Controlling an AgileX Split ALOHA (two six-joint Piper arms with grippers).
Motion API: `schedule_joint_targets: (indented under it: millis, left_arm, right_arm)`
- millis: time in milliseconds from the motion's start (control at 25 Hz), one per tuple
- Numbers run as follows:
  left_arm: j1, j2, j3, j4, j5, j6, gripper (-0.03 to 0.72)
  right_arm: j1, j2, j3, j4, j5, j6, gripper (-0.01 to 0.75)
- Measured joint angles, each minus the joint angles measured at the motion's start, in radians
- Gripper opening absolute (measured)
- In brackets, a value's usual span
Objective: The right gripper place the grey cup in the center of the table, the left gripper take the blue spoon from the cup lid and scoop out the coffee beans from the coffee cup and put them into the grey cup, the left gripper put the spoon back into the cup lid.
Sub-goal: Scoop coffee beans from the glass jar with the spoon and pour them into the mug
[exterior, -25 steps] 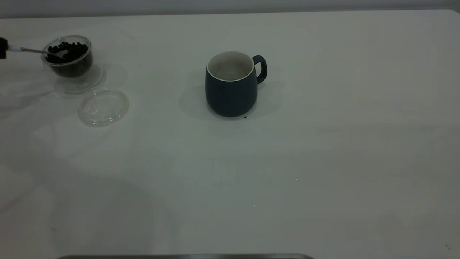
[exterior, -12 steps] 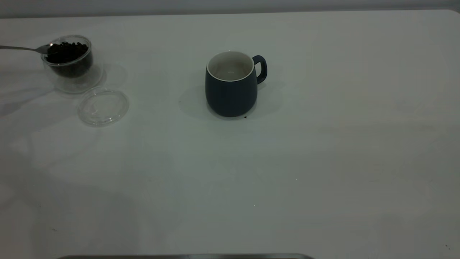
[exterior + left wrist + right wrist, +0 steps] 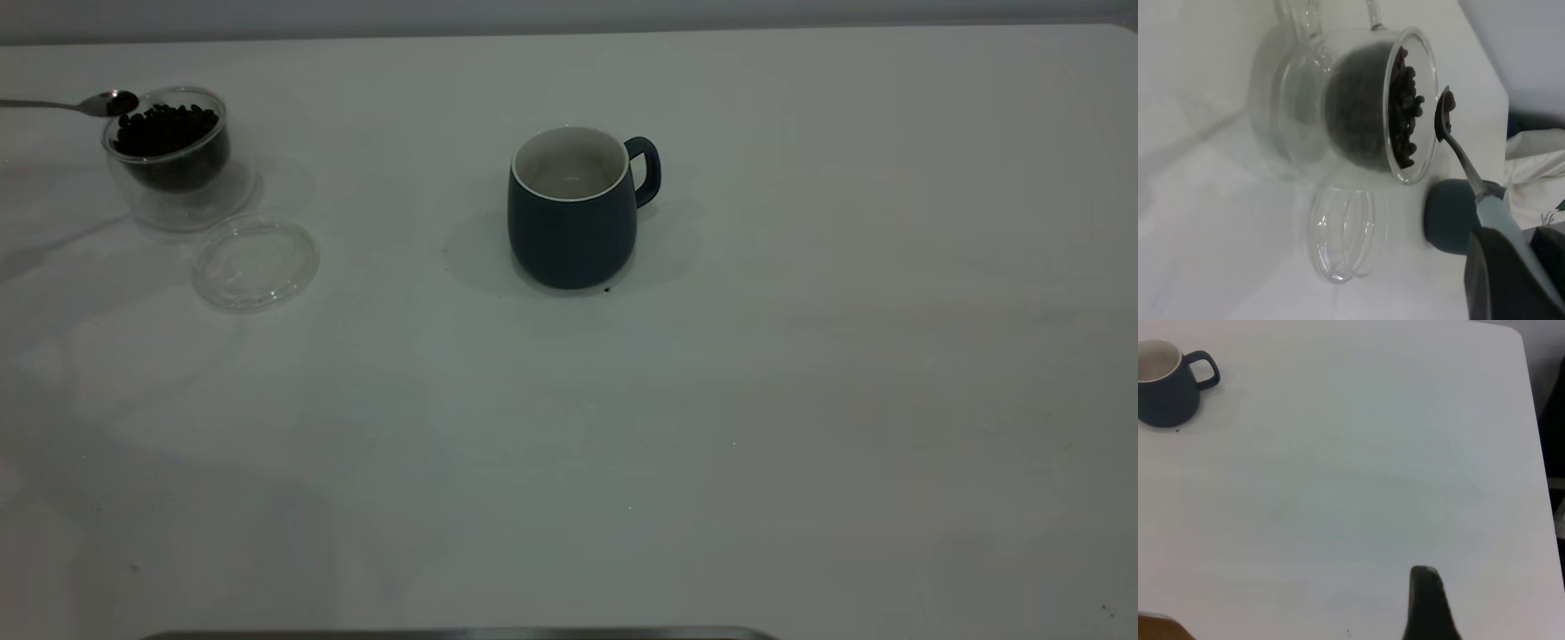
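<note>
I see the mug (image 3: 573, 209) standing upright near the middle of the surface (image 3: 800, 400), handle toward the exterior view's right, its white inside bare as far as I can tell. A tiny dark speck lies at its base.

Far toward the left edge sits the glass cup (image 3: 169, 142), upright and heaped with beans (image 3: 167, 124). The lid (image 3: 256, 264) lies flat on the surface just in front of it, slightly to the right, apart from the glass, with nothing on it.

My left gripper (image 3: 1515, 280) is clenched on the pale blue handle of the spoon (image 3: 1465, 160); only the dark fingers (image 3: 1495, 287) show at the wrist view's corner. In the exterior view the spoon (image 3: 80, 104) reaches in from the left edge, its bowl held in the air just beside the glass rim, above rim height, with a few dark beans in it.

The right gripper (image 3: 1426, 603) hangs over bare surface, well away from the mug (image 3: 1168, 383). I see only one dark finger, so I cannot tell its state.
</note>
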Motion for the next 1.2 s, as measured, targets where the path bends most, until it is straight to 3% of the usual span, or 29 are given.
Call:
schedule_joint_targets:
  millis: [440, 1200]
  left_arm:
    - [-0.015, 0.0, 0.0, -0.026, 0.0, -0.035, 0.128]
    - [-0.243, 0.001, 0.0, -0.11, 0.0, -0.041, 0.128]
  right_arm:
    - [0.0, 0.0, 0.0, 0.0, 0.0, 0.0, 0.462]
    - [0.0, 0.0, 0.0, 0.0, 0.0, 0.0, 0.462]
